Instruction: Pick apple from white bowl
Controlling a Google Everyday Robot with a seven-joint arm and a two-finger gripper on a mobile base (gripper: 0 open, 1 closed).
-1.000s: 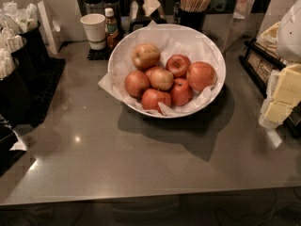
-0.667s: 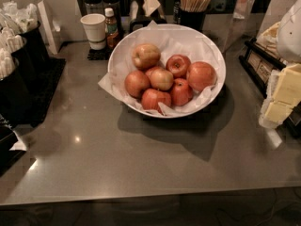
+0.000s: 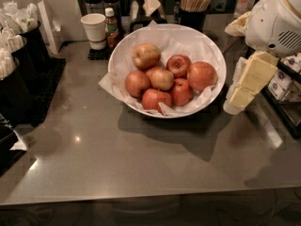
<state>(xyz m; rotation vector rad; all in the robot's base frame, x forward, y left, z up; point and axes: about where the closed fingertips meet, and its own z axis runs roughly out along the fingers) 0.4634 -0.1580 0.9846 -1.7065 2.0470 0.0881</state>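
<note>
The white bowl (image 3: 212, 48), wide and lined with crinkled white paper, stands at the back middle of the grey counter. It holds several apples. The largest apple (image 3: 202, 75), reddish-orange with a paler blush, lies at the bowl's right side, on top and uncovered. Smaller deep-red apples (image 3: 178, 65) and a yellowish-tan apple (image 3: 146, 55) lie to its left. My gripper (image 3: 247, 84), cream-coloured under the white arm (image 3: 275, 20), hangs just outside the bowl's right rim, to the right of the largest apple and apart from it.
A paper cup (image 3: 93, 29) and a small bottle (image 3: 111, 27) stand behind the bowl on the left. A black cup of stir sticks (image 3: 194, 4) is behind it. Black holders of plastic cutlery line the left edge. A rack of packets (image 3: 284, 84) is on the right.
My gripper and arm have moved left, closer to the bowl's right rim. The bowl and apples have not moved.
</note>
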